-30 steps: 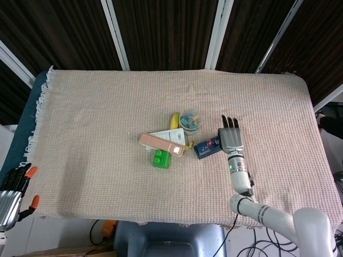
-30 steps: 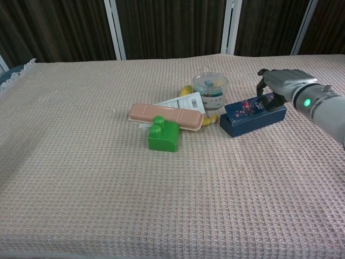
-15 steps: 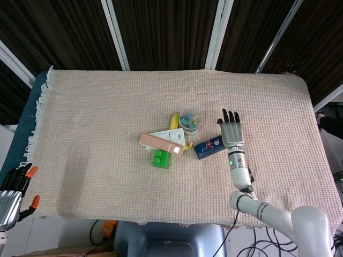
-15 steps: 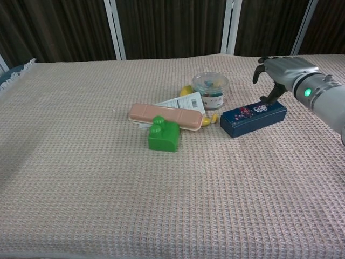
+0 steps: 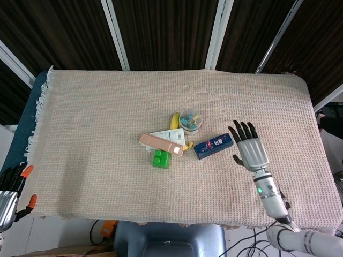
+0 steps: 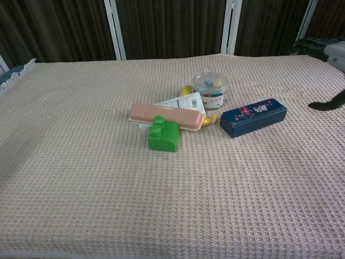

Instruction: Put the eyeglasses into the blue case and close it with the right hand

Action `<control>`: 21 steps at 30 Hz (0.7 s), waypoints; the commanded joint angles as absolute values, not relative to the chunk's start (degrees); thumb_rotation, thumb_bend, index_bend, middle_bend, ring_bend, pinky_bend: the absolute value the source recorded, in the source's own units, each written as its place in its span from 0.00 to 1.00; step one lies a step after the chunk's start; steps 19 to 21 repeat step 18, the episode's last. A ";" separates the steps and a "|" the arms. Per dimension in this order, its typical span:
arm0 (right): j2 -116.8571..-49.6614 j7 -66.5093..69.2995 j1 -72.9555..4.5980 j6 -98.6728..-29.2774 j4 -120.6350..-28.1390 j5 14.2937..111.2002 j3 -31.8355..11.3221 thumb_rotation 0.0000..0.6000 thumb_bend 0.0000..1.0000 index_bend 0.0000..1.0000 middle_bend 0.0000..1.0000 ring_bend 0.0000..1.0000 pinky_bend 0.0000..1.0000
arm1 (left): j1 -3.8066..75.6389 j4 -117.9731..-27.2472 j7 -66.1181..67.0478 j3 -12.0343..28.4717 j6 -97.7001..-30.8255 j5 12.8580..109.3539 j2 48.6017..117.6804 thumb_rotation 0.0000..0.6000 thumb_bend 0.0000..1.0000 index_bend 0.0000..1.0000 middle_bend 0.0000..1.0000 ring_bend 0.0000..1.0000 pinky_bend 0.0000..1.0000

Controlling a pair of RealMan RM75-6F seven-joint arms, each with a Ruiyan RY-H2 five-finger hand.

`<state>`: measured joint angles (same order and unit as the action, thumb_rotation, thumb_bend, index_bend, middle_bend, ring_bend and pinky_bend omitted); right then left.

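Blue case (image 5: 213, 146) lies closed on the woven tablecloth (image 5: 107, 118), near the middle and slightly to the right side. No eyeglasses are visible outside it. Right hand (image 5: 251, 151) is just beside the case on its right, not touching it, with the fingers spread apart and nothing inside them. In the chest view only a small part of this hand shows at the right edge. Left hand (image 5: 8, 188) is low at the left corner, off the table; it is open. Near the case are a clear cup with small colourful things (image 5: 189, 120), a banana (image 5: 174, 120), a pink case (image 5: 161, 143), a green block (image 5: 161, 158) and a paper card (image 5: 170, 136).
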<state>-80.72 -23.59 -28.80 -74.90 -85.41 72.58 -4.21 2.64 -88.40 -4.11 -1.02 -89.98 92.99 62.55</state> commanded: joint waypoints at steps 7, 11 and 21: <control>-70.16 -9.45 -8.07 -98.26 -87.04 90.55 9.77 1.00 0.34 0.18 0.02 0.00 0.00 | 2.27 -88.41 -2.67 -1.28 -90.78 93.95 63.13 1.00 0.41 0.00 0.00 0.00 0.02; -70.17 -6.69 -7.53 -98.27 -86.49 89.97 9.25 1.00 0.33 0.17 0.02 0.00 0.00 | 2.27 -88.49 -2.36 -1.36 -90.68 94.00 63.18 1.00 0.41 0.00 0.00 0.00 0.02; -69.98 -4.57 -7.34 -95.60 -85.14 89.91 7.36 1.00 0.33 0.17 0.01 0.00 0.00 | 2.01 -89.30 0.71 -1.74 -90.43 94.17 63.78 1.00 0.41 0.00 0.00 0.00 0.02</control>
